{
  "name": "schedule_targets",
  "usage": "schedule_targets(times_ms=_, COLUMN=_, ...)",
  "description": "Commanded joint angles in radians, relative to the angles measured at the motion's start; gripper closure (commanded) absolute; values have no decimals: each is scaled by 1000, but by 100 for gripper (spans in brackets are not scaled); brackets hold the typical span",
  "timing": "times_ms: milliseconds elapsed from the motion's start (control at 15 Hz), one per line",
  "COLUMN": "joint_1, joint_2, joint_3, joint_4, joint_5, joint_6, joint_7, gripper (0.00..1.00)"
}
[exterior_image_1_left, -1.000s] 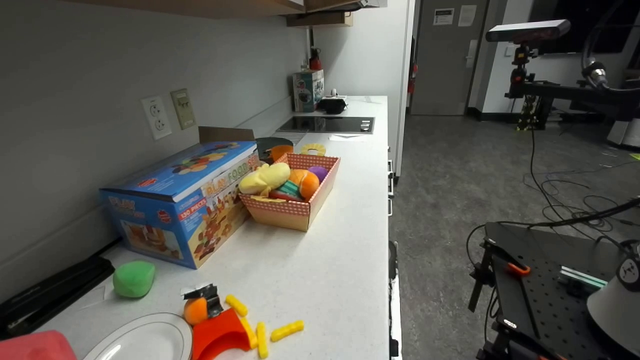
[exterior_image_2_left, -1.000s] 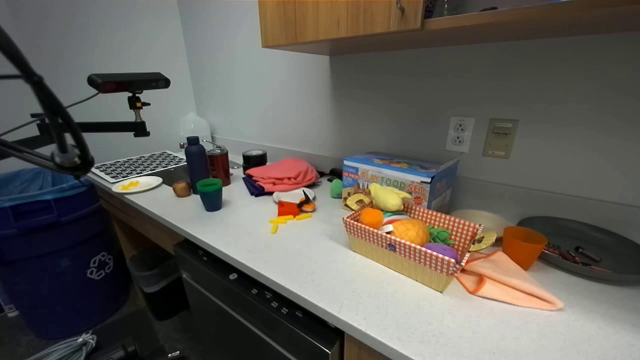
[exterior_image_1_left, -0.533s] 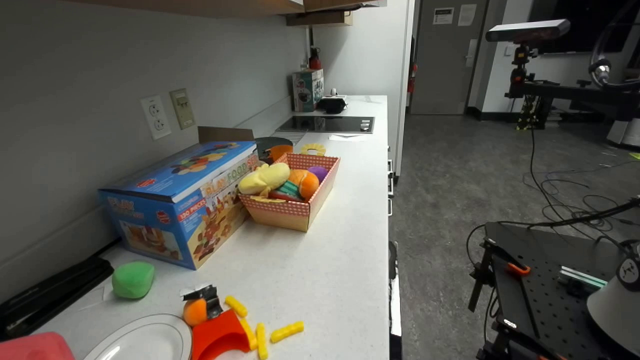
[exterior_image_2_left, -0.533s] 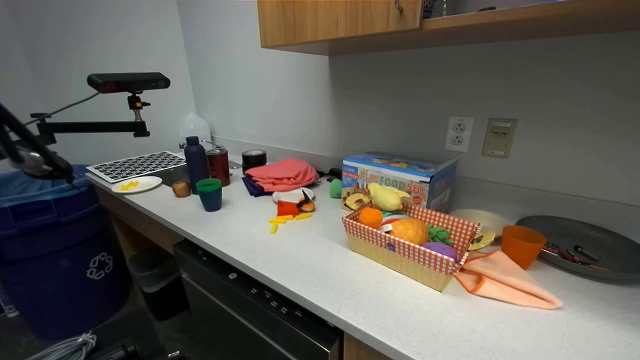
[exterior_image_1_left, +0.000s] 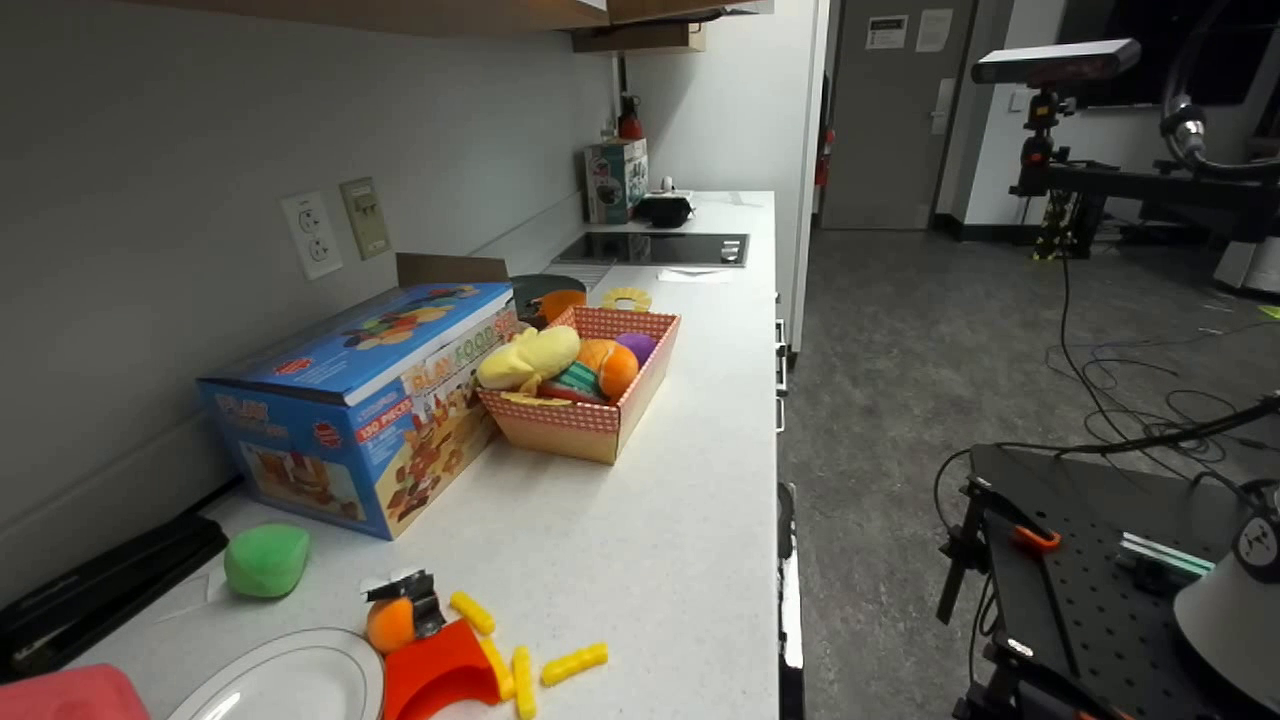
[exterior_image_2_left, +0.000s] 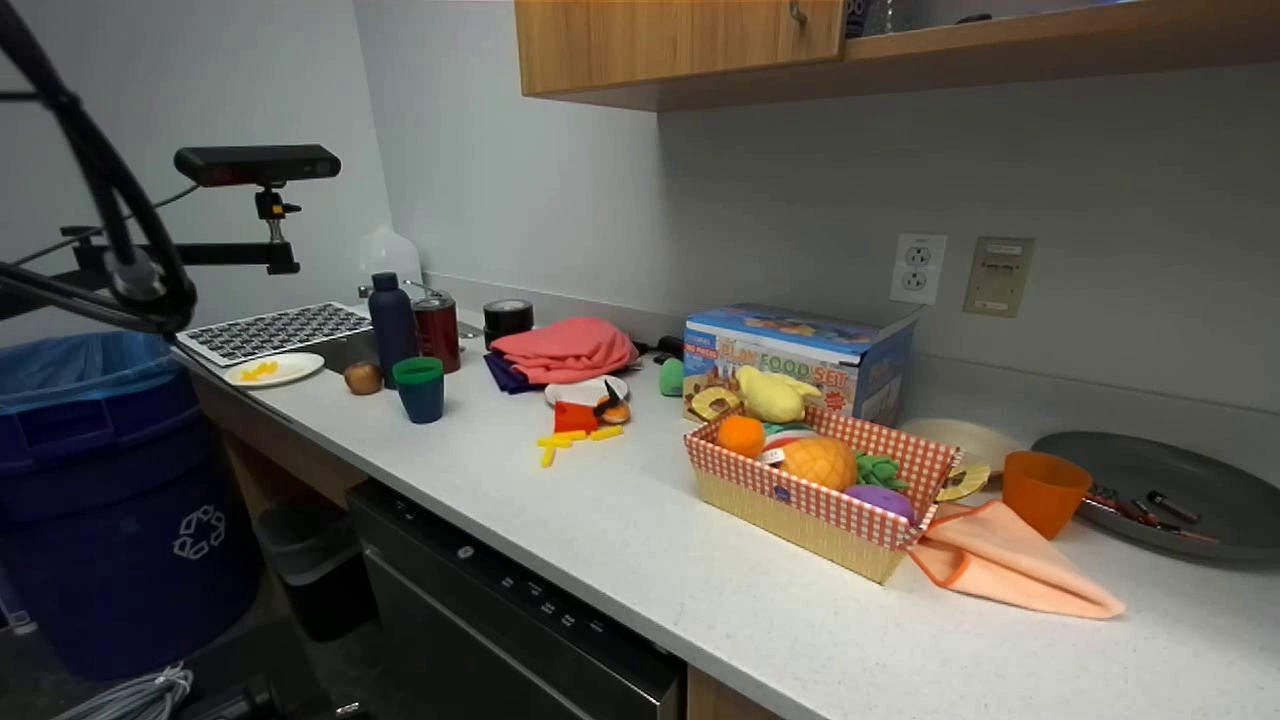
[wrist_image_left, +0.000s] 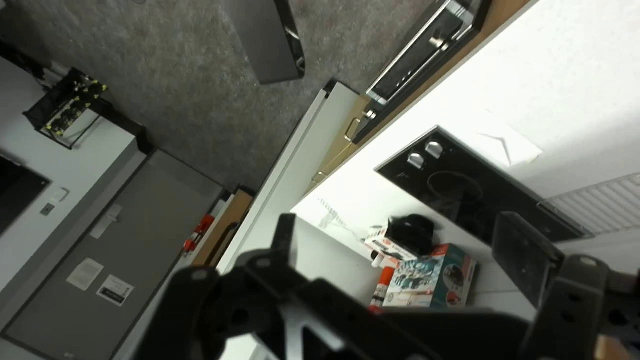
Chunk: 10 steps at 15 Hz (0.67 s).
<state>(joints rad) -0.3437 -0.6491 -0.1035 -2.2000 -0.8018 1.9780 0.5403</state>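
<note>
My gripper (wrist_image_left: 405, 237) shows in the wrist view with its two black fingers wide apart and nothing between them. It touches nothing that I can see. Beyond the fingers, some way off, are a black cooktop (wrist_image_left: 450, 185), a teal and white box (wrist_image_left: 425, 280) and a black object (wrist_image_left: 412, 234) on the white counter. The gripper is out of both exterior views. In both exterior views a checked basket (exterior_image_1_left: 560, 430) (exterior_image_2_left: 800, 520) holds toy food, with a yellow plush toy (exterior_image_2_left: 772, 395) on top. A red toy holder (exterior_image_1_left: 440, 670) lies beside several yellow sticks (exterior_image_1_left: 574, 663).
A blue play food box (exterior_image_1_left: 300, 400) stands by the wall. A white plate (exterior_image_1_left: 300, 680) and green toy (exterior_image_1_left: 266, 560) lie nearby. A blue bottle (exterior_image_2_left: 393, 325), green cup (exterior_image_2_left: 419, 388), orange cup (exterior_image_2_left: 1045, 495) and dark pan (exterior_image_2_left: 1200, 480) stand on the counter. Cabinets (exterior_image_2_left: 690, 50) hang above.
The arm's cables at the edge of an exterior view swung left and down, then back right and up. The things on the counter have not moved.
</note>
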Motion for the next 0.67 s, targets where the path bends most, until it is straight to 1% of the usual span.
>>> schedule_targets(times_ms=0, joint_1=78, joint_2=20, joint_3=-21, joint_4=63, joint_5=140, joint_6=-87, joint_7=-154, gripper=0)
schedule_targets(times_ms=133, joint_1=110, joint_2=20, joint_3=-15, joint_4=81, joint_5=225, joint_6=-107, joint_7=-221, gripper=0)
schedule_targets(times_ms=333, joint_1=132, joint_2=27, joint_3=-1, joint_4=111, joint_5=314, joint_6=-129, joint_7=-288, gripper=0)
schedule_targets(times_ms=600, joint_1=165, joint_2=32, joint_3=-6, joint_4=149, joint_5=432, joint_6=-159, joint_7=-378, gripper=0)
